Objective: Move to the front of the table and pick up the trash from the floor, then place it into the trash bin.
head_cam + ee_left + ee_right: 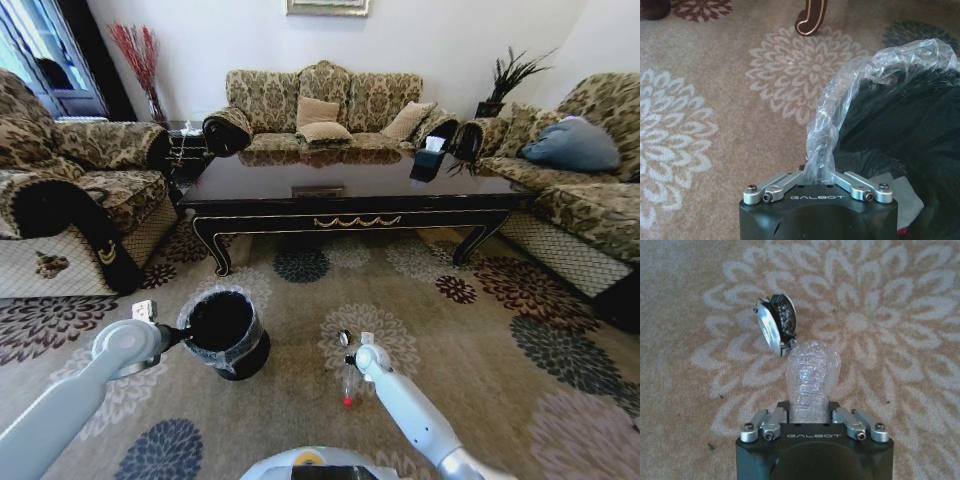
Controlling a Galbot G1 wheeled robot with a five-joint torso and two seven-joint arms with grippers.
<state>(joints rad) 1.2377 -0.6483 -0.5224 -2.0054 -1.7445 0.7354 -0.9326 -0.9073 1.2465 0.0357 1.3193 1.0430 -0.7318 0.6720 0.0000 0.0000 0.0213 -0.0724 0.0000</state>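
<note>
My right end effector [812, 412] is clenched on the clear plastic bottle [811, 377], holding it above the carpet [480, 330], just beside a small round silver piece [775, 325] lying on a flower medallion. My left end effector [818, 175] grips the plastic liner [850, 90] at the rim of the black trash bin [225, 330], which stands on the floor in front of the dark tabletop [340, 185].

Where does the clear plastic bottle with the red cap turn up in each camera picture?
Head view: clear plastic bottle low centre, held by the right gripper.
Right wrist view: bottle centre, between that gripper's fingers.
Left wrist view: the left gripper clamps the black bin's clear liner instead.
Shared landmark: the cream flower medallion beneath the bottle.
</note>
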